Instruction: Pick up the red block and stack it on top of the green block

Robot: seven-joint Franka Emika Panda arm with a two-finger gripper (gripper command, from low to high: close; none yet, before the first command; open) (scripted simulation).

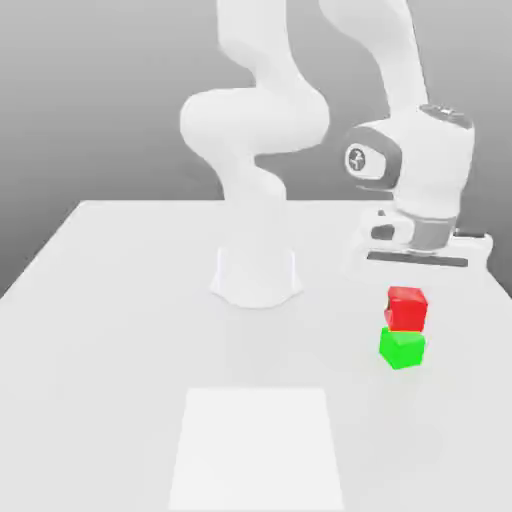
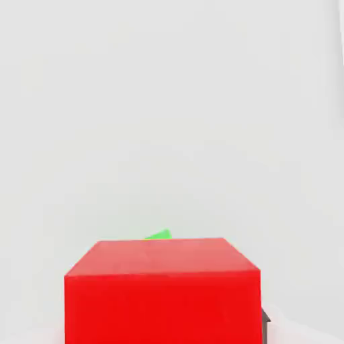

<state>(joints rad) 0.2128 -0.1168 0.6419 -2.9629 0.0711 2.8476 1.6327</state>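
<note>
**While the red block hangs over the green one, line up before letting go**

Because the red block (image 1: pixel 406 308) sits right above the green block (image 1: pixel 402 349) in the exterior view, apparently touching or nearly touching its top, the step in hand looks like the placement itself. The two cubes are not squared to each other: the green one seems turned a little, and the red one sits slightly toward the exterior view's right. From the hand view, the red block (image 2: pixel 162 290) fills the near field and only a sliver of the green block (image 2: pixel 159 234) peeks past its far edge, so most of the green cube lies underneath.

The gripper (image 1: pixel 414 272) hovers directly above, its jaws clenched on the red block. A good release, I judge, means settling the red cube flat onto the green top first, then parting the fingers gently and lifting straight up, so nothing drags the stack sideways on the white table (image 1: pixel 120 300). An off-centre drop could tip it.
</note>
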